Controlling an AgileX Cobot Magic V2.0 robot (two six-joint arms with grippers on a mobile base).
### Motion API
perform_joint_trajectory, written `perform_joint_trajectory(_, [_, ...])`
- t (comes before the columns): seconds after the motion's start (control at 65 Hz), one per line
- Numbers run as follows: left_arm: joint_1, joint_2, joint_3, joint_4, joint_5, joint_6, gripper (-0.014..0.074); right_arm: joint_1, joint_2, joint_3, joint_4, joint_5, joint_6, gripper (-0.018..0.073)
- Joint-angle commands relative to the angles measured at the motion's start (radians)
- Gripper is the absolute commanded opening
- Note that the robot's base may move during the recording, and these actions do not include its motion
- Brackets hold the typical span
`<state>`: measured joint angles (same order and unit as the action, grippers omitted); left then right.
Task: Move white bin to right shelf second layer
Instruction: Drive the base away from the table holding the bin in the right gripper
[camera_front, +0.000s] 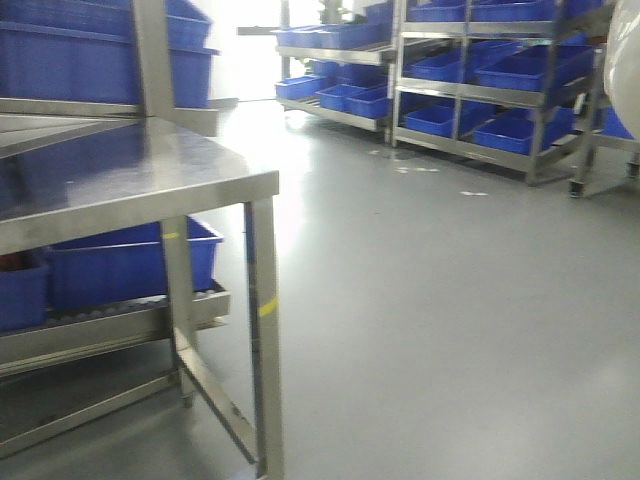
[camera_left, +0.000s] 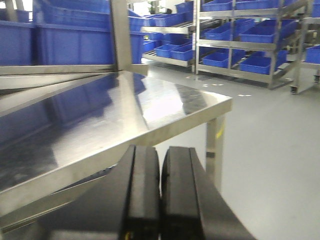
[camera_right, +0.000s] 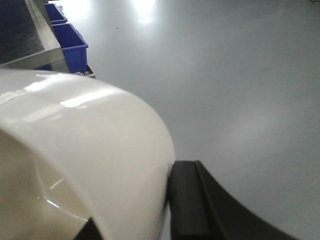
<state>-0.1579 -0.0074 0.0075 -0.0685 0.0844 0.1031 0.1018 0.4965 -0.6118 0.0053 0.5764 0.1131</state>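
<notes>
right gripper (camera_right: 134, 202) clamps the white bin (camera_right: 75, 145) wall between its fingers, likely for carrying; left gripper (camera_left: 160, 170), fingers together and empty, hangs before a steel tabletop (camera_left: 125, 115).

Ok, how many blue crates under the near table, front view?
2, side by side: the right crate, and the left crate cut off by the picture's edge. Others may be hidden.

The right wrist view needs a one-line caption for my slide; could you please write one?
White bin gripped at its wall by the right gripper, grey floor and blue crates beyond.
</notes>
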Motion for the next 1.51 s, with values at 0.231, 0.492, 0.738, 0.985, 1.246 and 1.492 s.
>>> perform_joint_trajectory(0.231, [-0.001, -0.014, 0.037, -0.005, -0.084, -0.004, 0.0085, -0.008, 0.001, -0.031, 0.004, -0.101, 0.002, 0.0057])
perform_joint_trajectory(0.492, [-0.001, -0.014, 0.037, -0.005, -0.084, -0.004, 0.0085, -0.008, 0.001, -0.031, 0.004, -0.101, 0.002, 0.0057])
perform_joint_trajectory(0.738, [-0.001, -0.014, 0.037, -0.005, -0.084, -0.004, 0.0085, -0.008, 0.001, -0.031, 0.004, -0.101, 0.002, 0.0057])
perform_joint_trajectory(0.985, [-0.001, -0.014, 0.037, -0.005, -0.084, -0.004, 0.0085, -0.008, 0.001, -0.031, 0.004, -0.101, 0.002, 0.0057])
perform_joint_trajectory(1.246, [-0.001, -0.014, 0.037, -0.005, -0.084, -0.004, 0.0085, -0.008, 0.001, -0.031, 0.004, -0.101, 0.002, 0.0057])
perform_joint_trajectory(1.492, [-0.001, -0.014, 0.037, -0.005, -0.084, -0.004, 0.0085, -0.008, 0.001, -0.031, 0.004, -0.101, 0.002, 0.0057])
